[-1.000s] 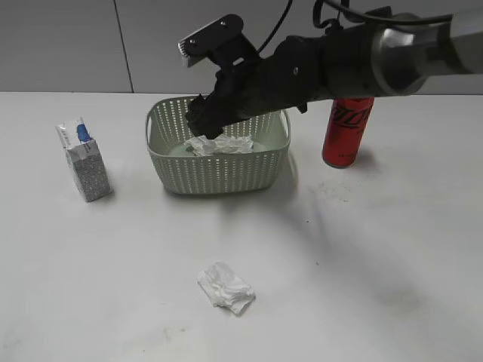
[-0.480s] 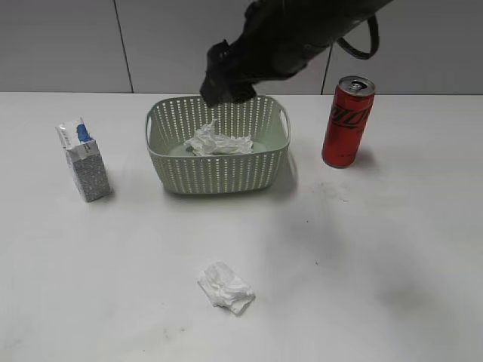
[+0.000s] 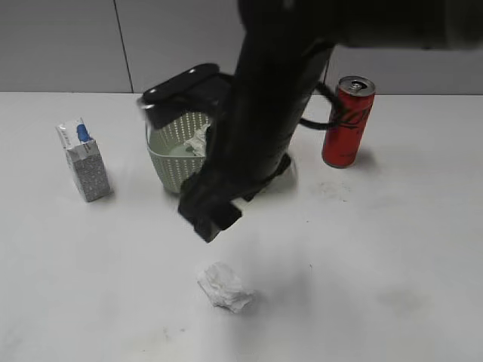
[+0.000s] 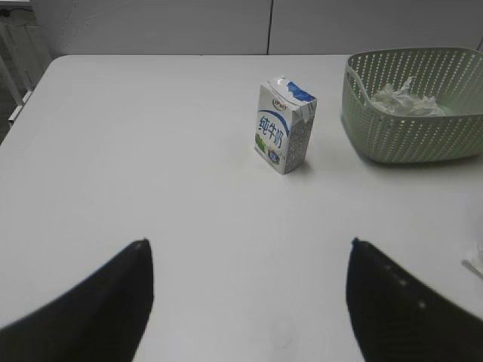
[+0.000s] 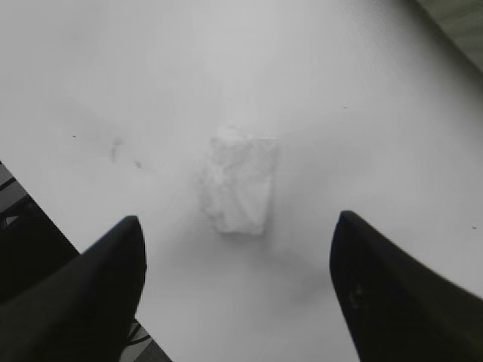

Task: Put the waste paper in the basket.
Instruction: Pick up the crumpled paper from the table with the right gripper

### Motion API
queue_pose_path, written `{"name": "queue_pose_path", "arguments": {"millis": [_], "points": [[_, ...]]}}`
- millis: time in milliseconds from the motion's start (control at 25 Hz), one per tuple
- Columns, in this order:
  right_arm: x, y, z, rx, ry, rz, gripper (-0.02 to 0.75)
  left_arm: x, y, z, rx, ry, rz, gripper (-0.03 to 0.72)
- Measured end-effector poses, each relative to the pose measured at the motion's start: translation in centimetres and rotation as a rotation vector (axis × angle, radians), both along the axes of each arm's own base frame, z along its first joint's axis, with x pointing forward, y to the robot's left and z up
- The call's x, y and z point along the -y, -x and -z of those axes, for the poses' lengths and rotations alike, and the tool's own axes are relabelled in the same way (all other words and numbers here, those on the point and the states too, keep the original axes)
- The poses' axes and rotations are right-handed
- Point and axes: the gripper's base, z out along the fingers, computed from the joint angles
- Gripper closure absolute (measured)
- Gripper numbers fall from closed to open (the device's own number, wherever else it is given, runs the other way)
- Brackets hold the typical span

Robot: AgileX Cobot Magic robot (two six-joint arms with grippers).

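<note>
One crumpled white waste paper wad lies on the white table near the front; in the right wrist view it sits just ahead of and between the jaws. My right gripper is open and empty, hanging above and a little behind that wad. The sage-green basket stands at the back, mostly hidden by the right arm, with waste paper inside. The left wrist view shows the basket and the paper in it. My left gripper is open and empty over bare table.
A small white-and-blue carton stands upright left of the basket and also shows in the left wrist view. A red can stands right of the basket. The table's front edge runs close to the wad.
My right arm rose from the basket, leaving paper inside, then swung forward and down over the wad on the table. The basket, carton and can have not moved.
</note>
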Motion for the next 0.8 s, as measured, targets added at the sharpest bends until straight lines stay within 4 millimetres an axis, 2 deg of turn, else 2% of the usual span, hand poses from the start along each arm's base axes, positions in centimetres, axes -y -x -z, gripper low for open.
{"name": "queue_pose_path", "arguments": {"millis": [120,400,600,800], "points": [[-1.4,0.6,2.9,-0.05,0.044,0.003,0.166,0.0,0.0,0.0,0.0,-0.001,0.0,0.097],[-2.0,0.0,9.2,-0.135,0.16,0.015,0.166,0.0,0.0,0.0,0.0,-0.001,0.0,0.097],[-2.1,-0.1,11.7,-0.159,0.199,0.019,0.166,0.0,0.0,0.0,0.0,-0.001,0.0,0.097],[-2.2,-0.2,12.3,-0.156,0.199,0.02,0.181,0.0,0.0,0.0,0.0,0.0,-0.001,0.097]]}}
